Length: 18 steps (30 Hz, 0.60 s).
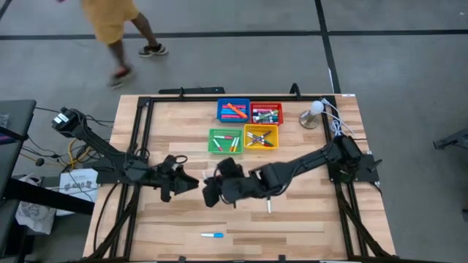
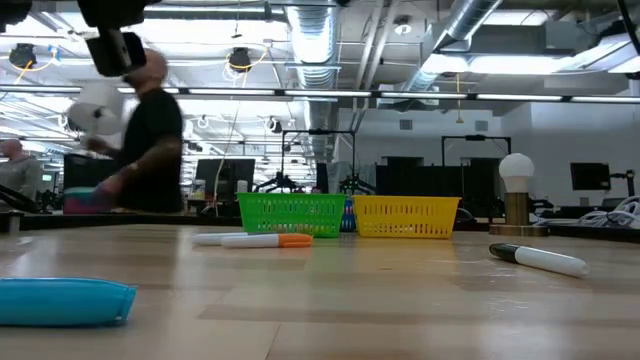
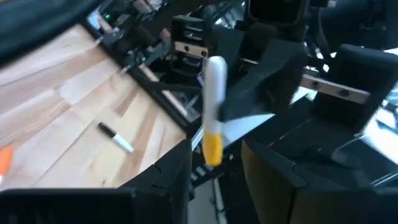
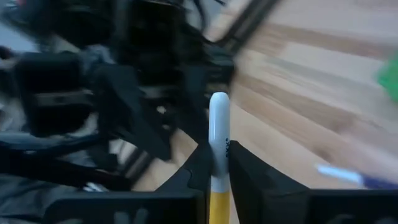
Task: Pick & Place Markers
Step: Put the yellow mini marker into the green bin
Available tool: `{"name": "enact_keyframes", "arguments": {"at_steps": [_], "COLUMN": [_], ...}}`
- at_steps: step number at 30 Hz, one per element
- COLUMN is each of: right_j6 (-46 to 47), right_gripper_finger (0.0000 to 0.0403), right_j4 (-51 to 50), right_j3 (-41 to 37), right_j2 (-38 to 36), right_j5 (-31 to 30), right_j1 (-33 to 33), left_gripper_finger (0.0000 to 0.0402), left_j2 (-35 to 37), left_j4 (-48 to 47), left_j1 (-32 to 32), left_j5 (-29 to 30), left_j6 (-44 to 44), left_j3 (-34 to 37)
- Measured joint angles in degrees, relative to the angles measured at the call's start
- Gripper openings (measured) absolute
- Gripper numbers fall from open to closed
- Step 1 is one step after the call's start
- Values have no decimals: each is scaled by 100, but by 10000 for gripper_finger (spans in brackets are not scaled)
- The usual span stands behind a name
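Note:
My right gripper point(image 1: 213, 187) hangs above the table's middle, shut on a marker point(image 4: 219, 127) with a white body and a yellow cap point(image 3: 212, 148). Facing it from the left is my left gripper point(image 1: 193, 183), open; in the left wrist view the marker's yellow end shows between the fingers point(image 3: 177, 165) with a gap on each side. Loose markers lie flat on the table: a black-capped one point(image 1: 268, 207), a blue one point(image 1: 212, 235) and an orange-capped one point(image 2: 265, 240). My right gripper pinches the marker between its two fingers point(image 4: 239, 165), about where the white body meets the yellow cap point(image 4: 218, 177). The marker lies along the fingers, its white end sticking out past their tips. It is lifted clear of the table.
Four trays with markers stand at the far middle: blue point(image 1: 221, 109), red point(image 1: 278, 114), green point(image 1: 212, 141), yellow point(image 1: 276, 136). A white bulb on a stand point(image 1: 314, 111) is at the far right. A person point(image 1: 117, 29) walks beyond the far edge.

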<state>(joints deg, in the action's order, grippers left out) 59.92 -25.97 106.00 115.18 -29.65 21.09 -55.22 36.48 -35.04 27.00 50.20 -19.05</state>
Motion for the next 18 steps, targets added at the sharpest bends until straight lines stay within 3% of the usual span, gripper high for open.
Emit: {"name": "enact_keyframes", "arguments": {"at_steps": [9,18], "right_j6": [-347,-497], "right_gripper_finger": [33,26], "right_j4": [451,647], "right_j3": [1,0], "right_j2": [0,0], "right_j5": [399,252], "right_j1": [-171,-222], "left_gripper_finger": [140,140], "left_j2": [0,0], "left_j4": [345,569], "left_j1": [19,99], "left_j5": [2,42], "left_j6": [-18,-18], "left_j3": [0,0]}}
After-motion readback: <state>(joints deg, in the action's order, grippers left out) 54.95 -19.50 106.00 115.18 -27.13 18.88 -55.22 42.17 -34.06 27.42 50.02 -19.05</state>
